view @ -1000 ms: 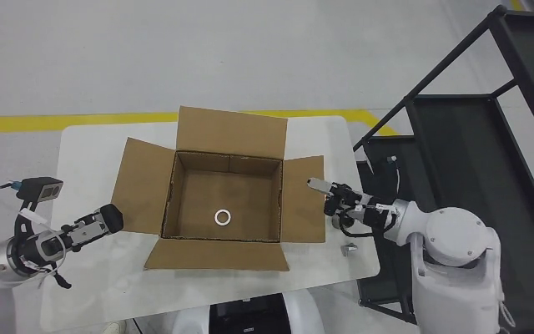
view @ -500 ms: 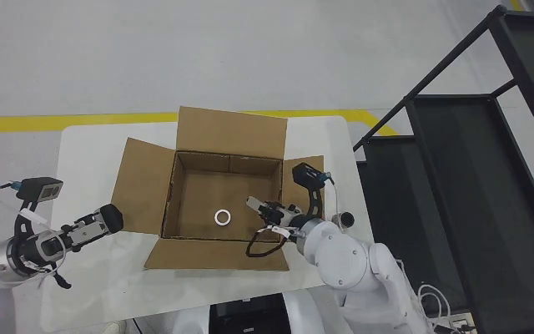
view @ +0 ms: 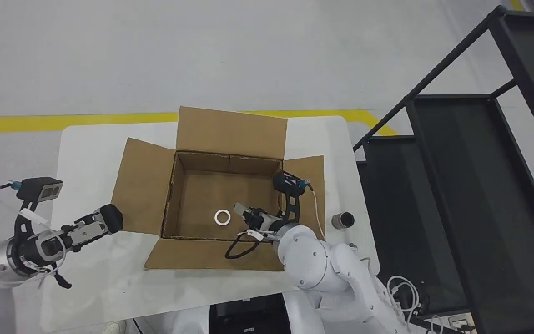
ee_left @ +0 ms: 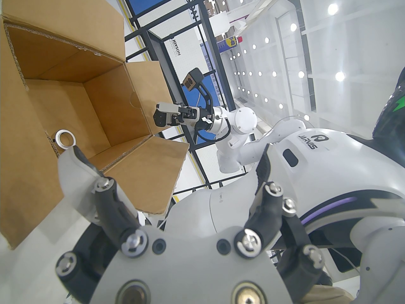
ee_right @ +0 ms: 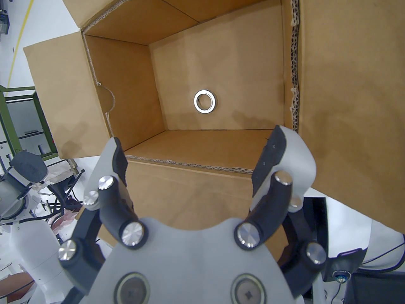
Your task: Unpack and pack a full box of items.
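Note:
The open cardboard box (view: 150, 185) stands mid-table with all its flaps folded out. A white ring (view: 223, 217) lies alone on its floor, and it shows in the wrist views too (ee_right: 205, 101) (ee_left: 65, 137). My right gripper (view: 244, 210) hangs open over the box's inside, just right of the ring, with nothing between its fingers (ee_right: 196, 153). The left wrist view catches it above the box's far wall (ee_left: 163, 117). My left gripper (view: 104, 219) is open and empty (ee_left: 169, 166), low beside the box's left flap.
A small dark cylinder (view: 340, 220) stands on the table right of the box. A black metal rack (view: 450, 150) rises past the table's right edge. A yellow floor line (view: 83, 122) runs behind the table.
My right arm has swung left from the table beside the box's right flap to over the box's inside. The dark cylinder now shows on the table at the right. The left arm has stayed put.

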